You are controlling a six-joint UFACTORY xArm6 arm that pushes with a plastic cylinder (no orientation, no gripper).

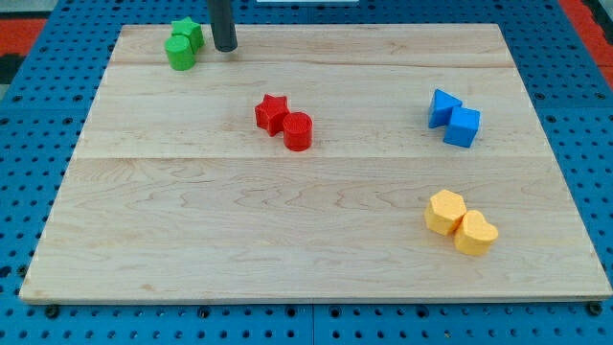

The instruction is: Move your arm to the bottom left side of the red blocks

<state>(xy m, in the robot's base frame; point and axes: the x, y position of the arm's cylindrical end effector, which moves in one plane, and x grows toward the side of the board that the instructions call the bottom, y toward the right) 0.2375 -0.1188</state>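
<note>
Pale wooden board (316, 240) on blue pegboard (29, 115), red surface just showing at far corners. Rod's lower end, my tip (224, 48), down on the board at far left, just right of the green pair: green star (188, 32) touching green cylinder (179, 52). No jaws to open or shut; plain rod, holding nothing, touching no block as far as can be made out. Task's things near board centre, a little left and toward the far half: red star (272, 112) with red cylinder (298, 130) touching it on its near-right. Target spot judged to be bare wood near-left of the red star; not yet reached, tip well apart from it. Blue pair at right, blue triangular block (442, 107) against blue cube (464, 126); yellow pair at near right, yellow hexagon-like block (445, 212) against yellow heart-like block (475, 233); both well clear of any likely path. Risks: a path drifting right on the way near would clip the red star and shove the pair apart; a start veering left would nudge the green cylinder. Safer line judged straight toward the near edge, stopping short and left of the reds.
</note>
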